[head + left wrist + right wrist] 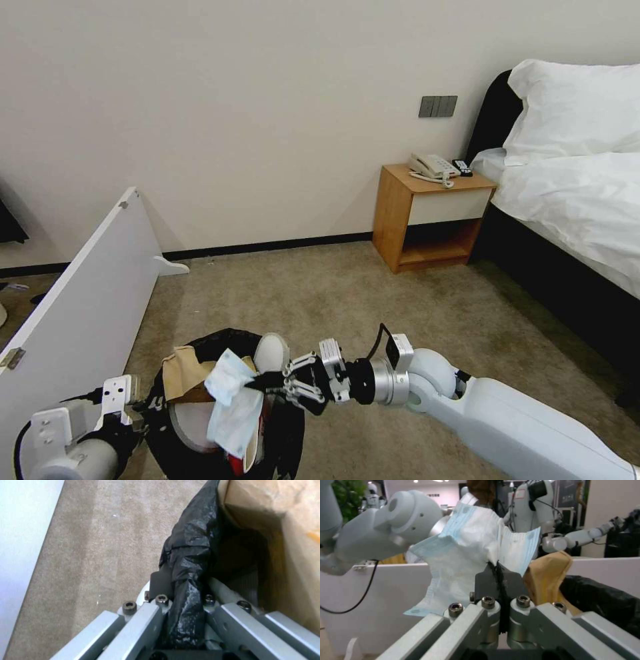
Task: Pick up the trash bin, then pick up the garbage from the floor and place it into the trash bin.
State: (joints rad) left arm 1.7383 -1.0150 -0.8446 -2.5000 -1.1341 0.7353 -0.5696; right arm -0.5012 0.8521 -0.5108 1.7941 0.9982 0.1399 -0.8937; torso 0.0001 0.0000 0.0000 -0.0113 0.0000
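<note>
Carpeted bedroom, one trash bin [200,427] rim-clamped by left gripper [181,590], right gripper [500,580] pinching one mask [463,562]

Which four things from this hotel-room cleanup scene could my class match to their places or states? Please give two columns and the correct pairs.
Things
1. pale blue mask
2. trash bin
3. brown paper scrap
4. telephone

Places or states
A. sticking up out of the bin's mouth
B. on the wooden nightstand
C. pinched in the right gripper
D. lined with black plastic, its rim clamped by the left gripper

Pairs: 1-C, 2-D, 3-A, 4-B
</note>
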